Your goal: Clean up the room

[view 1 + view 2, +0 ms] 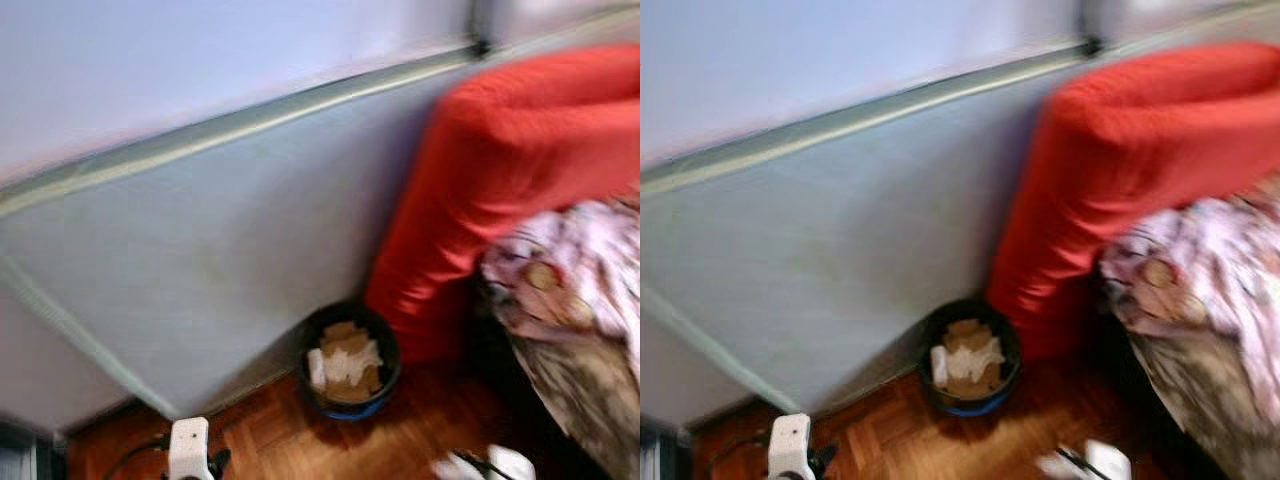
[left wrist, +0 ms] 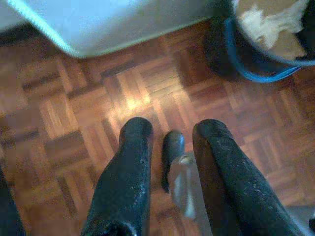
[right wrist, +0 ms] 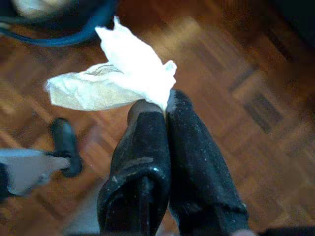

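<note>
Nearest, low in the frame of the right wrist view: the right gripper (image 3: pixel 165 105) is pinching a crumpled white tissue (image 3: pixel 115 78), the two black fingers pressed together on one corner of it. The tissue is sticking out past the fingertips toward the upper left of that frame, and its long axis is running roughly from the pinched corner out to a ragged free end. It is hanging over bare parquet floor (image 3: pixel 256 73), not touching it as far as I can tell.

The left gripper (image 2: pixel 170 132) is hovering over the same floor with its fingers spread apart and nothing between them. A small dark-and-grey shape sits low between them; too blurred to name.

Further out, at bottom centre of the left eye view, the dark bin (image 1: pixel 350 362) with a blue base is standing on the floor against the foot of a pale grey panel (image 1: pixel 200 250) leaning at a slant. The bin is already holding crumpled paper (image 1: pixel 347 360) and tissue scraps. Its blue rim is also showing in the upper left corner of the right wrist view, near the tissue's free end.

To the right, a big red cushion (image 1: pixel 500 170) is standing just beside the bin, and a patterned cloth (image 1: pixel 580 270) is draped at the right edge.

Judgement: some rubbish is binned already; this tissue is picked up but not yet dropped. Carrying it over the bin and releasing is what is left. Head views are blurred, so other litter cannot be ruled out.
</note>
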{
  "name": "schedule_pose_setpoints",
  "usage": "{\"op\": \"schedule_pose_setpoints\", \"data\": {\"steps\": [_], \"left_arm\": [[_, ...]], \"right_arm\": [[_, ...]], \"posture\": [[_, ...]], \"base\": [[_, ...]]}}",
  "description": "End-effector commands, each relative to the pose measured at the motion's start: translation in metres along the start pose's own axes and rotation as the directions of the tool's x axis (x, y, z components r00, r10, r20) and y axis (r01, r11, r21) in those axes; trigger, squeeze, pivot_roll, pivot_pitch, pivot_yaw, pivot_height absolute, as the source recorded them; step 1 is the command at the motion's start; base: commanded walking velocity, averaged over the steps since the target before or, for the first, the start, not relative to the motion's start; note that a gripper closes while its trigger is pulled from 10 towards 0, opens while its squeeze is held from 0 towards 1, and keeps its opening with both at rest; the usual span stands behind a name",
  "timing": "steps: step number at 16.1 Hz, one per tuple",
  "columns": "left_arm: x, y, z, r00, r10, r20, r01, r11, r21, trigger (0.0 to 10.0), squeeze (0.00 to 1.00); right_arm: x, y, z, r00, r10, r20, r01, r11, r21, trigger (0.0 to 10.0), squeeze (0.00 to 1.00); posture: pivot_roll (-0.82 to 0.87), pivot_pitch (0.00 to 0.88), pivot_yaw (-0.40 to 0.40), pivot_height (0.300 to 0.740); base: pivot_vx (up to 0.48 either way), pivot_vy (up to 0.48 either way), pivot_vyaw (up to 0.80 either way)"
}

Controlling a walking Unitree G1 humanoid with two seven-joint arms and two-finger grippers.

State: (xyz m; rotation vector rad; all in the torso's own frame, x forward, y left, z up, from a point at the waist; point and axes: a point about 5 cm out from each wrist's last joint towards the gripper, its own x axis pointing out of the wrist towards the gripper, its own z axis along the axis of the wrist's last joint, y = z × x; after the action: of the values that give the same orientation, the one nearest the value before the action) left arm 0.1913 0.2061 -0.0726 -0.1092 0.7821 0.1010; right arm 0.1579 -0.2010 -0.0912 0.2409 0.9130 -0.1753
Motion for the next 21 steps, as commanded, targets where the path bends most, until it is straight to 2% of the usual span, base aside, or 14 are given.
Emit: {"op": "schedule_pose_setpoints", "data": {"steps": [1, 2, 3, 5, 6, 9, 10, 16, 18, 21], "left_arm": [[-0.002, 0.001, -0.007, 1.000, 0.004, -0.030, -0.004, 1.000, 0.000, 10.0, 0.00], [-0.002, 0.000, -0.007, 1.000, 0.005, -0.030, -0.005, 1.000, -0.002, 10.0, 0.00], [-0.001, 0.000, -0.007, 1.000, 0.005, -0.029, -0.005, 1.000, -0.005, 10.0, 0.00], [-0.001, 0.000, -0.007, 1.000, 0.007, -0.027, -0.007, 1.000, -0.009, 10.0, 0.00], [-0.001, -0.001, -0.006, 1.000, 0.007, -0.027, -0.007, 1.000, -0.010, 10.0, 0.00], [-0.001, -0.001, -0.007, 1.000, 0.009, -0.027, -0.009, 1.000, -0.017, 10.0, 0.00], [-0.001, -0.002, -0.007, 1.000, 0.009, -0.026, -0.009, 1.000, -0.019, 10.0, 0.00], [-0.001, -0.002, -0.007, 1.000, 0.009, -0.024, -0.010, 1.000, -0.024, 10.0, 0.00], [-0.001, -0.002, -0.007, 1.000, 0.010, -0.024, -0.010, 1.000, -0.024, 10.0, 0.00], [-0.002, -0.002, -0.007, 1.000, 0.010, -0.025, -0.010, 1.000, -0.023, 10.0, 0.00]], "right_arm": [[-0.002, -0.001, -0.010, 1.000, -0.010, -0.028, 0.010, 1.000, -0.004, 10.0, 0.00], [-0.003, -0.005, -0.010, 1.000, -0.012, -0.028, 0.012, 1.000, -0.004, 10.0, 0.00], [-0.007, -0.020, -0.011, 0.999, -0.025, -0.028, 0.025, 1.000, -0.001, 10.0, 0.00], [-0.008, -0.027, -0.009, 0.999, -0.031, -0.025, 0.031, 1.000, -0.002, 10.0, 0.00], [-0.008, -0.026, -0.008, 0.999, -0.031, -0.024, 0.031, 1.000, -0.004, 10.0, 0.00], [-0.002, -0.005, -0.006, 0.999, -0.023, -0.023, 0.023, 1.000, -0.006, 10.0, 0.00], [-0.002, -0.003, -0.007, 0.999, -0.022, -0.024, 0.022, 1.000, -0.007, 10.0, 0.00], [-0.005, -0.021, -0.004, 0.999, -0.051, -0.014, 0.051, 0.999, 0.009, 10.0, 0.00], [-0.005, -0.020, -0.004, 0.998, -0.056, -0.019, 0.056, 0.998, 0.005, 10.0, 0.00], [-0.003, -0.011, -0.006, 0.999, -0.041, -0.025, 0.041, 0.999, 0.010, 10.0, 0.00]], "posture": [[0.01, 0.067, -0.001, 0.740], [0.01, 0.066, -0.002, 0.740], [0.01, 0.066, -0.004, 0.740], [0.02, 0.066, -0.007, 0.740], [0.02, 0.065, -0.008, 0.740], [0.02, 0.062, -0.014, 0.740], [0.02, 0.062, -0.015, 0.740], [0.02, 0.061, -0.019, 0.740], [0.02, 0.061, -0.019, 0.740], [0.02, 0.057, -0.016, 0.740]], "base": [[0.000, 0.000, 0.79], [0.000, 0.000, 0.79], [0.000, 0.000, 0.79], [0.000, 0.000, 0.79], [0.000, 0.000, 0.79], [0.000, 0.000, 0.16], [0.000, 0.000, 0.00], [0.000, 0.000, 0.00], [0.000, 0.000, 0.00], [0.000, 0.000, -0.78]]}}
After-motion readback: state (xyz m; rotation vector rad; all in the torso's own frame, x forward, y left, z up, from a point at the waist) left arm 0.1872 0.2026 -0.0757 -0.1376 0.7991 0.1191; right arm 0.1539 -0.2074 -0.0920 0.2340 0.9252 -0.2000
